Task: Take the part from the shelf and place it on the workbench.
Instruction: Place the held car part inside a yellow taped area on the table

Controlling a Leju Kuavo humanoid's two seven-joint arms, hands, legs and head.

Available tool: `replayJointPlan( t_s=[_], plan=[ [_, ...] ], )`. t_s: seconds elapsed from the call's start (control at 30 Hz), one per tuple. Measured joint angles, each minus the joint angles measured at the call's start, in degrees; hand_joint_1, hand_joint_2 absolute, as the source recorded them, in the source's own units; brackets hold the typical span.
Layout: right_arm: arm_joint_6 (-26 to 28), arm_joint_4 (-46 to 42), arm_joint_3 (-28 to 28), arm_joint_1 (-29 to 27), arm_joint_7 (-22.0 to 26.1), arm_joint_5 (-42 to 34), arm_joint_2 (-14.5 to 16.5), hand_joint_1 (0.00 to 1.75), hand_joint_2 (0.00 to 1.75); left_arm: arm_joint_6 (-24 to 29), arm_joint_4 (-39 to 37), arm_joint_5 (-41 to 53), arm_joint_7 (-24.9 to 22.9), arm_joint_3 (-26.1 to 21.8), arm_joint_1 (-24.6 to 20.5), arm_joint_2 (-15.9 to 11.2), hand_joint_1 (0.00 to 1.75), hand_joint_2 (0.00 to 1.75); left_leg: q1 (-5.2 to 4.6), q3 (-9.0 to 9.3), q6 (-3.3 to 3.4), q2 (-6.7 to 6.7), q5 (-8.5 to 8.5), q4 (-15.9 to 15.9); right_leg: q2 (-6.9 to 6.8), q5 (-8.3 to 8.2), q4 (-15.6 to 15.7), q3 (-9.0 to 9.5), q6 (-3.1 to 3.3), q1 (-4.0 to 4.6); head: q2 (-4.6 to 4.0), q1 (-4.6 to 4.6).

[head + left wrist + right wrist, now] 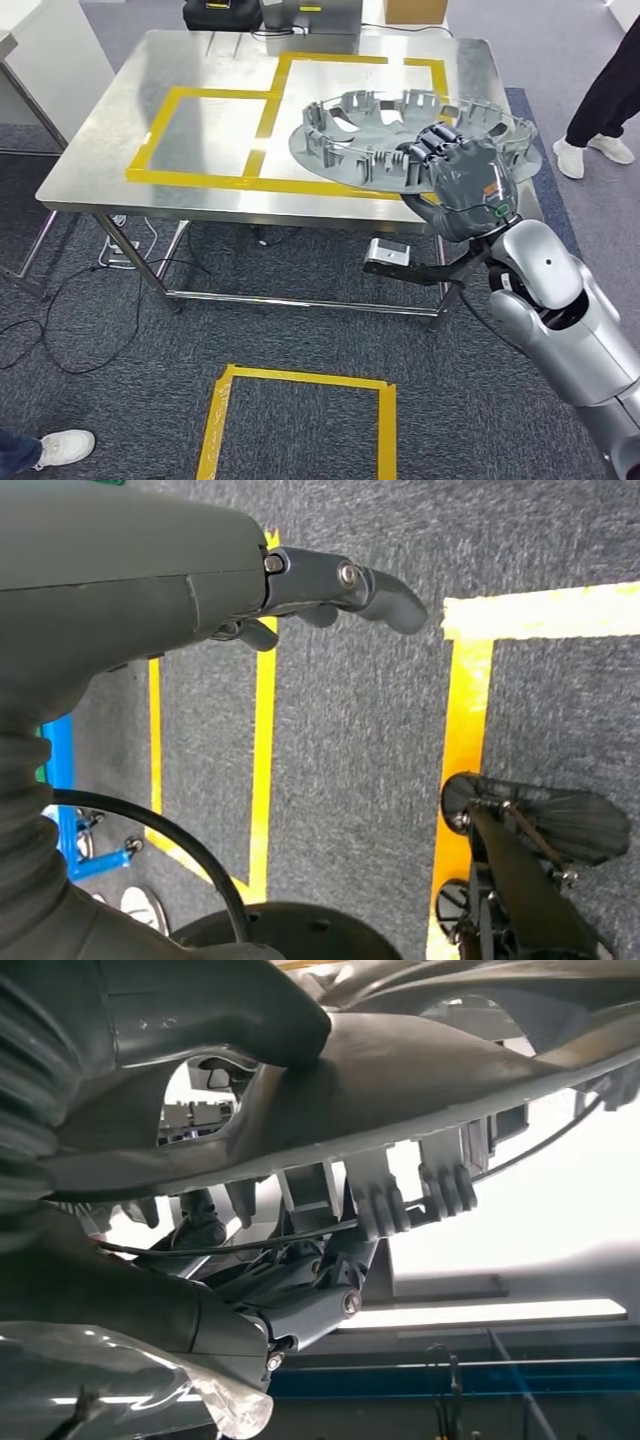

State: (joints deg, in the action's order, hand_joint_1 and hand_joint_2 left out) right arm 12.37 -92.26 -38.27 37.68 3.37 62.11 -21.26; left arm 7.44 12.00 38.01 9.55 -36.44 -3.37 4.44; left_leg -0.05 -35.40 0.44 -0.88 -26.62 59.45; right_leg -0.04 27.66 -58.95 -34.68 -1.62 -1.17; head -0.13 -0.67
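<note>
Part at the counter edge
You see the right robot hand gripping the grey part's rim — part is held above the steel; left robot hand hangs empty, fingers loosely spread.

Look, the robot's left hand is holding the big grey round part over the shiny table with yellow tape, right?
Not quite: the right hand grips the grey round part over the shiny table with yellow tape, as the head view shows.

large grey ribbed ring-shaped plastic part, held above the steel workbench, partly over yellow tape outline
</note>
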Motion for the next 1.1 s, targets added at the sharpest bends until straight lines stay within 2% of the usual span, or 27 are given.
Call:
replayJointPlan(
  t_s=[0.07, 0.17, 0.2, 0.23, 0.27, 0.3, 0.37, 0.4, 0.43, 0.57, 0.63, 0.7, 0.73, 0.77, 0.8, 0.83, 0.9, 0.93, 0.97, 1.1],
  plan=[
    [0.0, 0.0, 0.0, 0.0, 0.0, 0.0, 0.0, 1.75, 1.75, 0.0, 0.0, 0.1, 0.0, 0.0, 0.0, -0.1, 0.0, 1.75, 0.11, -1.22, -0.62, 0.15, -2.02, 3.0, -0.17, -0.06, 0.2, 0.19, 0.63, -0.24, 0.0, 0.17],
    [0.0, 0.0, 0.0, 0.0, -0.1, 0.1, 0.0, 1.75, 1.75, 0.0, 0.0, 0.3, 0.0, 0.0, 0.0, 0.0, 0.0, 1.75, 0.37, -5.75, -1.27, 0.29, -6.49, 13.2, -0.24, 0.03, 0.2, 0.29, 1.08, -0.22, 0.0, 0.36],
    [0.0, 0.0, 0.0, 0.0, 0.0, 0.1, 0.0, 1.75, 1.75, 0.0, 0.0, 0.3, 0.0, 0.0, 0.1, 0.0, 0.0, 1.75, 0.39, -6.79, -1.33, 0.3, -7.07, 15.4, -0.22, 0.06, 0.2, 0.32, 1.12, -0.21, 0.0, 0.39],
    [0.0, 0.0, 0.0, 0.0, 0.0, 0.1, 0.0, 1.75, 1.75, 0.0, 0.0, 0.3, 0.0, 0.0, 0.1, 0.0, 0.0, 1.75, 0.4, -7.13, -1.31, 0.3, -6.81, 16.0, -0.2, 0.09, 0.2, 0.38, 1.14, -0.2, 0.0, 0.4],
    [0.0, 0.0, 0.0, -0.1, 0.0, 0.1, 0.0, 1.75, 1.75, 0.0, 0.0, 0.3, 0.0, 0.0, 0.1, 0.0, 0.0, 1.75, 0.4, -6.75, -1.22, 0.3, -5.77, 15.0, -0.18, 0.13, 0.2, 0.47, 1.14, -0.18, 0.0, 0.4],
    [0.0, 0.0, 0.0, -0.1, 0.1, 0.1, 0.0, 1.75, 1.75, 0.0, 0.0, 0.4, 0.0, 0.0, 0.0, 0.0, 0.0, 1.75, 0.39, -5.75, -1.05, 0.31, -4.09, 12.7, -0.16, 0.2, 0.2, 0.59, 1.13, -0.16, 0.0, 0.4],
    [0.0, 0.0, 0.0, -0.2, 0.1, 0.1, 0.0, 1.75, 1.75, 0.0, 0.0, 0.4, 0.0, 0.0, 0.0, 0.0, 0.0, 1.75, 0.27, -2.7, -0.49, 0.32, -0.35, 5.8, -0.13, 0.39, 0.2, 0.84, 0.93, -0.03, 0.0, 0.39],
    [0.0, 0.0, 0.0, -0.1, 0.1, 0.1, 0.0, 1.75, 1.75, 0.0, 0.0, 0.4, 0.0, 0.0, 0.0, -0.1, 0.0, 1.75, 0.17, -1.4, -0.21, 0.33, 0.54, 2.8, -0.12, 0.47, 0.2, 0.84, 0.72, 0.07, 0.0, 0.38],
    [0.0, 0.0, 0.0, -0.1, 0.1, 0.1, 0.0, 1.75, 1.75, 0.0, 0.0, 0.5, 0.0, 0.0, 0.0, -0.1, 0.0, 1.75, 0.06, -0.65, 0.0, 0.34, 0.76, 1.1, -0.12, 0.48, 0.2, 0.75, 0.46, 0.15, 0.0, 0.34],
    [0.0, -0.1, 0.1, -0.1, 0.1, 0.1, 0.0, 1.75, 1.75, 0.0, 0.0, 0.6, 0.0, 0.0, 0.0, 0.0, 0.0, 1.75, 0.11, -0.08, 0.74, 0.25, 0.42, -0.4, -0.2, 0.96, 0.0, 0.27, -0.78, 0.04, 0.0, 0.3],
    [0.0, -0.1, 0.1, -0.1, 0.1, 0.1, 0.0, 1.75, 1.75, 0.0, 0.0, 0.7, 0.0, 0.0, 0.0, 0.0, 0.0, 1.75, 0.32, 0.21, 1.29, 0.25, 0.61, -0.9, -0.12, 3.27, -3.8, -1.64, -1.12, 0.0, 0.0, 0.13],
    [0.1, -0.1, 0.1, -0.1, 0.2, 0.1, 0.0, 1.75, 1.75, 0.0, 0.0, 0.9, 0.1, 0.0, -0.1, 0.0, 0.0, 1.75, 0.21, 0.21, 1.62, 0.23, 0.53, -0.9, -0.06, 6.37, -11.3, -5.33, -1.26, 0.05, 0.0, 0.0],
    [0.1, -0.1, 0.1, -0.3, 0.2, 0.1, 0.0, 1.75, 1.75, 0.0, 0.0, 0.9, 0.1, 0.0, -0.1, 0.0, 0.0, 1.75, 0.16, 0.24, 1.67, 0.21, 0.49, -0.9, -0.06, 6.93, -13.9, -6.78, -1.31, 0.06, 0.0, -0.01],
    [0.1, -0.1, 0.1, -0.4, 0.2, 0.1, 0.0, 1.75, 1.75, 0.0, 0.0, 0.9, 0.1, 0.0, -0.1, 0.1, 0.0, 1.75, 0.12, 0.28, 1.7, 0.17, 0.44, -0.8, -0.06, 6.6, -15.1, -7.57, -1.33, 0.07, 0.0, -0.02],
    [0.1, -0.1, 0.1, -0.5, 0.2, 0.1, 0.0, 1.75, 1.75, 0.0, 0.0, 0.9, 0.1, 0.0, -0.1, 0.1, 0.0, 1.75, 0.1, 0.35, 1.7, 0.12, 0.39, -0.8, -0.06, 5.1, -13.6, -7.09, -1.26, 0.07, 0.0, -0.02],
    [0.1, -0.1, 0.1, -0.6, 0.1, 0.1, 0.0, 1.75, 1.75, 0.0, 0.0, 0.9, 0.1, 0.0, 0.0, 0.1, 0.0, 1.75, 0.1, 0.44, 1.64, 0.07, 0.29, -0.8, -0.06, 2.85, -10.1, -5.58, -1.15, 0.07, 0.0, -0.03],
    [0.1, -0.1, 0.1, -0.7, 0.2, 0.1, 0.0, 1.75, 1.75, 0.0, 0.0, 1.0, 0.1, 0.0, 0.0, 0.2, 0.0, 1.75, -0.04, 0.38, 1.36, 0.01, 0.05, -0.5, -0.03, 0.0, -2.9, -2.07, -0.82, 0.17, 0.0, 0.02],
    [0.1, -0.1, 0.1, -0.7, 0.2, 0.1, 0.0, 1.75, 1.75, 0.0, 0.0, 1.0, 0.1, 0.0, 0.0, 0.2, 0.0, 1.75, -0.13, 0.26, 1.16, 0.01, 0.01, -0.3, 0.0, -0.45, -0.7, -0.94, -0.65, 0.25, 0.0, 0.04],
    [0.2, -0.1, 0.1, -0.7, 0.2, 0.1, 0.0, 1.75, 1.75, 0.0, 0.0, 1.0, 0.0, 0.0, 0.0, 0.2, 0.0, 1.75, -0.2, 0.14, 0.98, 0.02, 0.02, -0.3, 0.03, -0.2, -0.1, -0.49, -0.48, 0.36, 0.0, 0.05],
    [0.2, -0.1, 0.1, -0.8, 0.1, 0.1, 0.0, 1.75, 1.75, 0.0, 0.0, 1.0, 0.0, 0.0, 0.0, 0.0, 0.0, 1.75, -0.15, 0.04, 0.09, 0.09, -0.47, 0.0, -0.07, -0.38, 0.5, -0.02, 0.45, 0.07, 0.0, 0.06]
  ],
)
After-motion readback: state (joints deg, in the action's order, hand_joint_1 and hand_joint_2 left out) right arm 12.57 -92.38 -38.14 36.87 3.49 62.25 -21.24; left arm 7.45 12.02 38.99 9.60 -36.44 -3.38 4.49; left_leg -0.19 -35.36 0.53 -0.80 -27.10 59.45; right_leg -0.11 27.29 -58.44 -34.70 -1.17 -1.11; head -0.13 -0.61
